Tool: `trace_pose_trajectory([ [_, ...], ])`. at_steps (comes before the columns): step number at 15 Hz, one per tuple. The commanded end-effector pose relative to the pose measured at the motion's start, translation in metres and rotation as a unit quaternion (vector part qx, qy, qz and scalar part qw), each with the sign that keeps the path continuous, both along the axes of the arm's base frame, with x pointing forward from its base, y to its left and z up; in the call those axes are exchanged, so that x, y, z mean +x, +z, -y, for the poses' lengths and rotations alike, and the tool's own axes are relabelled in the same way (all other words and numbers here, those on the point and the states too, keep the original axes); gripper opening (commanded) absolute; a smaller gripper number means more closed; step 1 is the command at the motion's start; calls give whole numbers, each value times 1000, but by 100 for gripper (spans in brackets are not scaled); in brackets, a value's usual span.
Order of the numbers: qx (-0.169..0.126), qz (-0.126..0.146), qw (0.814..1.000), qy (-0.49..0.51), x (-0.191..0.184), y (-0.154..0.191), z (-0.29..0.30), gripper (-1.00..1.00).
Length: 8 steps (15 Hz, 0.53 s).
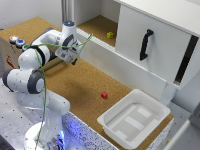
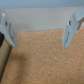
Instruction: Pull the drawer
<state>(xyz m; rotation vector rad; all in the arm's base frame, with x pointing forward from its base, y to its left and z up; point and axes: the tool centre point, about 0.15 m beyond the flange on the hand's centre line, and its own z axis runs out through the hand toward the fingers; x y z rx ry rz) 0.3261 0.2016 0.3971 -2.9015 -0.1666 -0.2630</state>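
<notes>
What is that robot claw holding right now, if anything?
Nothing. The gripper is open, its fingers spread apart with only bare cork board between them.

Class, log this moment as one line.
tool open, empty | above cork table | drawer handle untouched | drawer pull not begun

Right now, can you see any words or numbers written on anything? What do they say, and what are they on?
No text can be read anywhere in these pictures.
Box at the exterior view's left: a red mark on its side, too blurred to read.
Gripper: no writing visible.
Cabinet door, white bin, red cube: plain, no labels.
Wrist view: the fingers and the cork surface, no writing.
</notes>
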Motion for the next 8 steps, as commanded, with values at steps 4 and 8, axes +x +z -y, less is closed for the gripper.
trace_pose_trajectory([
  [4, 91, -21, 995, -34, 2, -43, -77, 100],
  [8, 146, -41, 988, -33, 9, -67, -96, 100],
])
